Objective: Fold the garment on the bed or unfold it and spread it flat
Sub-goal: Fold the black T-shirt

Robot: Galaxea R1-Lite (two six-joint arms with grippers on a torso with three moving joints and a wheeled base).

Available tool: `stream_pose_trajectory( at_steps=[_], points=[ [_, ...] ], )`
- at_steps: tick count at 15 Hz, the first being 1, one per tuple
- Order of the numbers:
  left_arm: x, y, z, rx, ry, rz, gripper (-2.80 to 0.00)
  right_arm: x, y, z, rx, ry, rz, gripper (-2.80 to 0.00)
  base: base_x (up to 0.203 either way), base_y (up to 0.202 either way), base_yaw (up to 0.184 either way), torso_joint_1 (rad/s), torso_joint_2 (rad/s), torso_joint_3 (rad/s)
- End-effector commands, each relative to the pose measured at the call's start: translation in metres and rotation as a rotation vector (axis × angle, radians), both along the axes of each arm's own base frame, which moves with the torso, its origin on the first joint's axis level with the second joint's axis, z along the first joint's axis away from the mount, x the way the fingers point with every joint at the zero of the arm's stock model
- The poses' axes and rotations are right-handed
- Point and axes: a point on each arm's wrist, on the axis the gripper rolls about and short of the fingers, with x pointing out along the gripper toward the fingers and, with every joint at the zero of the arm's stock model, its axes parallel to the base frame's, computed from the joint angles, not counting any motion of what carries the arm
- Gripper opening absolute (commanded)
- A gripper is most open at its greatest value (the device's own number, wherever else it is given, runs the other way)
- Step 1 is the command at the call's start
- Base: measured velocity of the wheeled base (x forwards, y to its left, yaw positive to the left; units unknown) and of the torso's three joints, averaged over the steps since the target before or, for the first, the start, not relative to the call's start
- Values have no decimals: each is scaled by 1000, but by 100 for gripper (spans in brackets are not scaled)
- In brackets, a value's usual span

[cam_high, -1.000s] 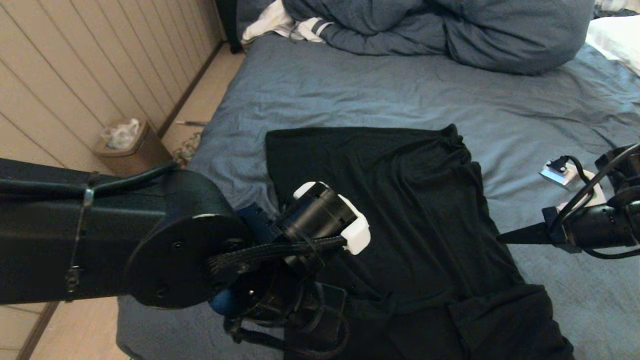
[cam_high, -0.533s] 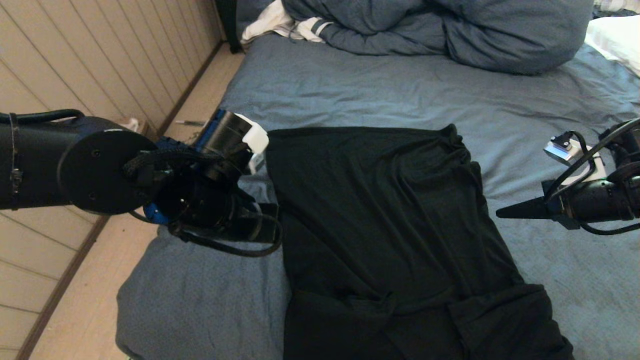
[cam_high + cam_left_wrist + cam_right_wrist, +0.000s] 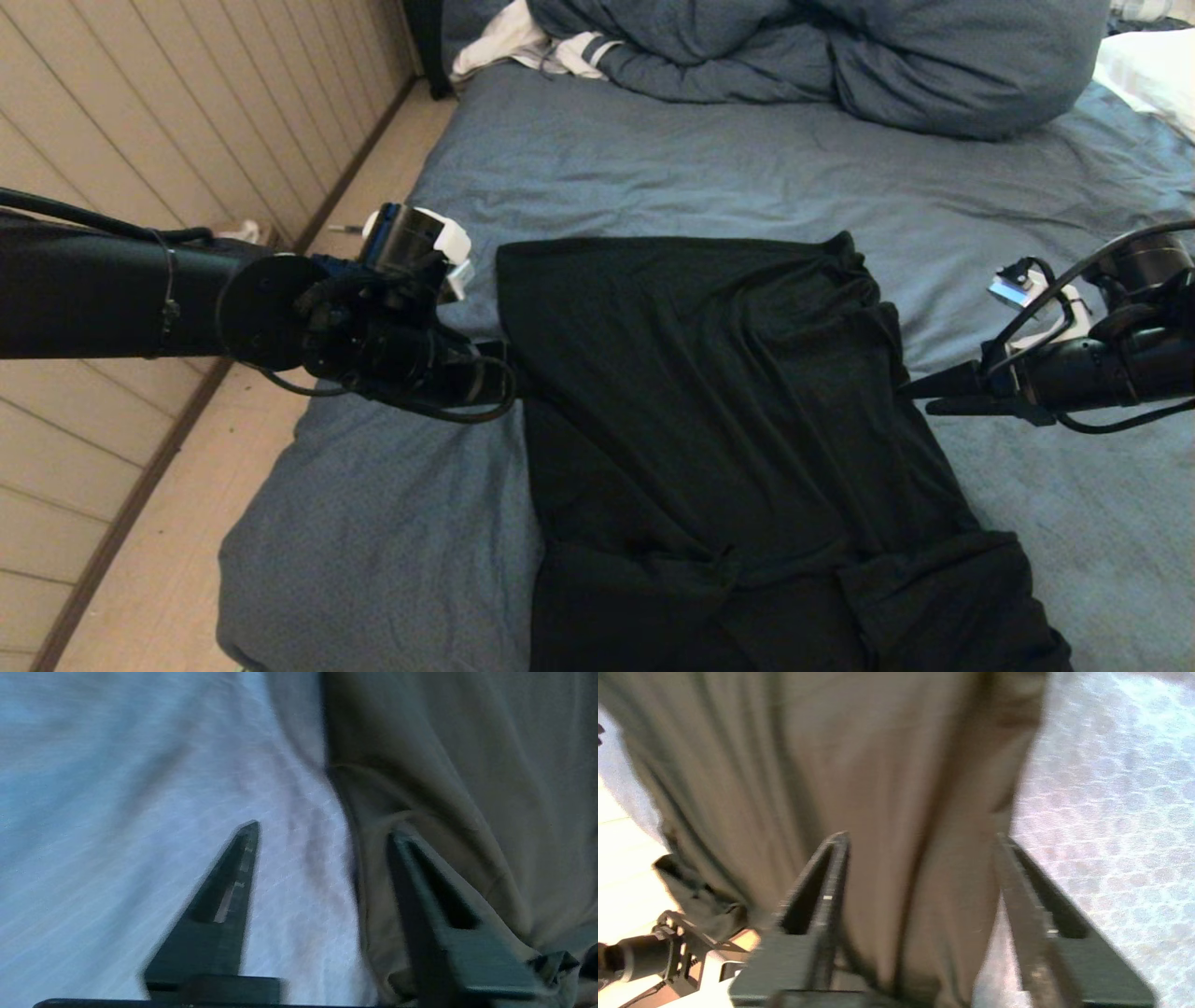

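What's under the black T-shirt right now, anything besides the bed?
The thin black T-shirt lies directly on the wrinkled blue-grey bed; sheet shows around its far and side edges. Its lower part is folded onto itself, so anything beneath, and the shirt's underside, is covered.

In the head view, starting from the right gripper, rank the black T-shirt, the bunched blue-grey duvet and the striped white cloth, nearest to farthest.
From the right gripper, at the shirt's right edge:
1. Thin black T-shirt, right at its tips, mid-bed.
2. Bunched blue-grey duvet, across the far end of the bed.
3. White cloth with dark stripes, far left corner, beside the duvet.
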Motion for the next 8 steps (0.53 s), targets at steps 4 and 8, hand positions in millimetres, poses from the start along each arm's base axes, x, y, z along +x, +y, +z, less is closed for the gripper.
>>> stream_pose_trajectory(
  at_steps=[4, 8],
  points=[
    [21, -7, -26, 6, 26, 3, 0, 15, -4, -18, -2, 37, 8, 0, 0, 0, 0, 0, 0, 0],
    [21, -9, -20, -38, 22, -27, 0, 16, -5, -26, 5, 62, 10, 0, 0, 0, 0, 0, 0, 0]
  ],
)
